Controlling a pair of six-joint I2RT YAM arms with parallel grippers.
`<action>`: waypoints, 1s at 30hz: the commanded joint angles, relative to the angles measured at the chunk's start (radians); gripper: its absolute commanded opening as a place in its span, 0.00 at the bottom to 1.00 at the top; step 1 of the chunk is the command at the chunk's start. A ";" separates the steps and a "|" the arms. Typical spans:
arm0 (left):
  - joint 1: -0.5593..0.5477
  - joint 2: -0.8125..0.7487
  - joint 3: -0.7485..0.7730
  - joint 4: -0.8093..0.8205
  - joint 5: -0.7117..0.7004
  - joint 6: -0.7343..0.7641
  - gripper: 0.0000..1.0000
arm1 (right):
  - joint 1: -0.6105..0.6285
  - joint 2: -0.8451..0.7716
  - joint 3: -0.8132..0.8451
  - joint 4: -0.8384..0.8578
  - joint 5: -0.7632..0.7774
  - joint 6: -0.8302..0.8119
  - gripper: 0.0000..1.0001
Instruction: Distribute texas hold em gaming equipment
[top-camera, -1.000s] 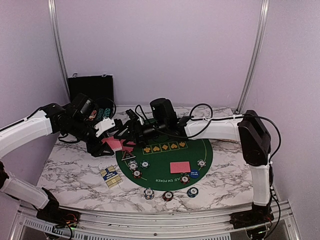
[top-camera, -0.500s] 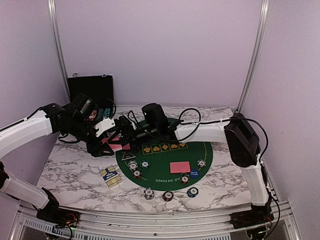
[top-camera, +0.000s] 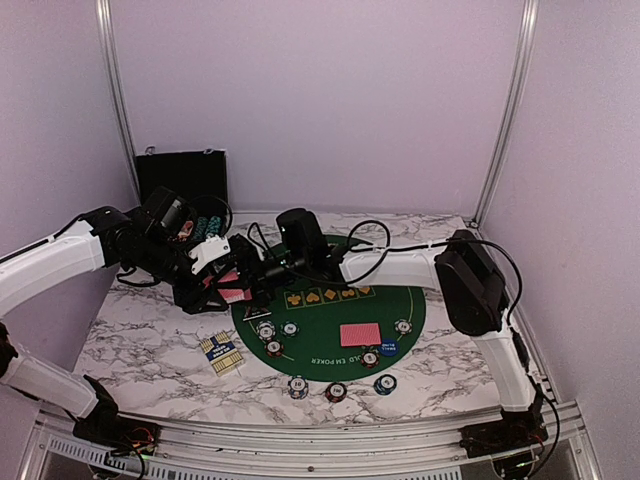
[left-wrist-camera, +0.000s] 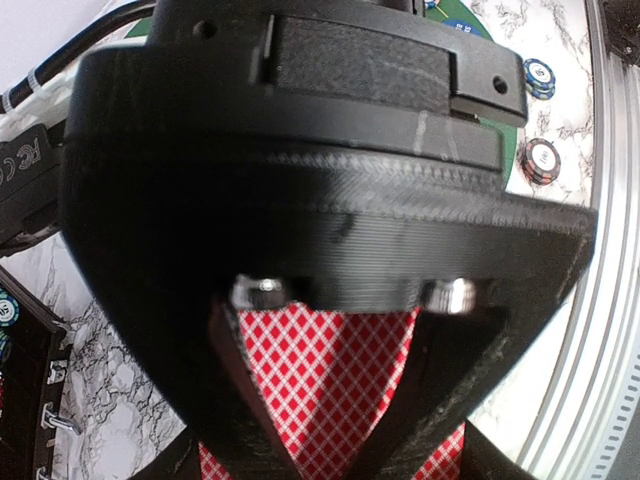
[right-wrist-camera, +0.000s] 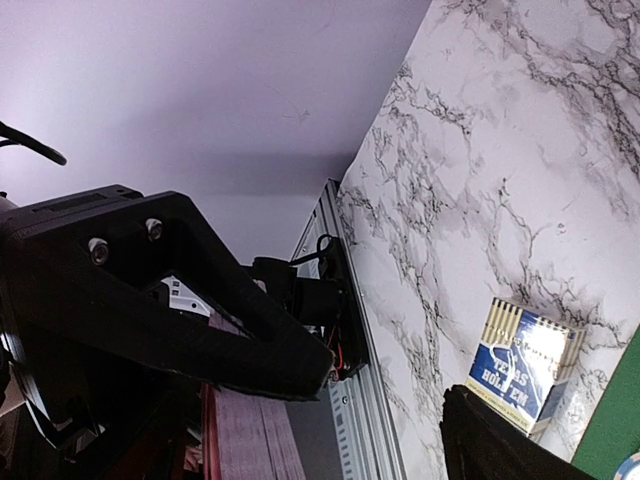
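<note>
Right gripper (top-camera: 250, 280) farther left, at red-backed cards (left-wrist-camera: 325, 370) in left gripper (top-camera: 212, 282).

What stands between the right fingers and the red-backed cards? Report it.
Nothing visible does. The right gripper is open right at the red-backed cards, which are pinched in the left gripper.

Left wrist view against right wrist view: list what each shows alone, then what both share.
Left wrist only: the red diamond backs of the cards close up, two chips beside the metal rail. Right wrist only: the blue card box and the purple wall. Both: the marble table and an edge of the green mat.
</note>
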 joint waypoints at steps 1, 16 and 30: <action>0.005 -0.019 0.016 0.010 0.009 0.005 0.00 | 0.009 0.018 0.056 -0.046 -0.023 -0.022 0.85; 0.005 -0.035 0.003 0.010 0.004 0.005 0.00 | -0.044 -0.054 -0.028 -0.142 0.003 -0.094 0.72; 0.005 -0.031 0.002 0.011 0.003 0.002 0.00 | -0.062 -0.126 -0.072 -0.169 -0.010 -0.138 0.55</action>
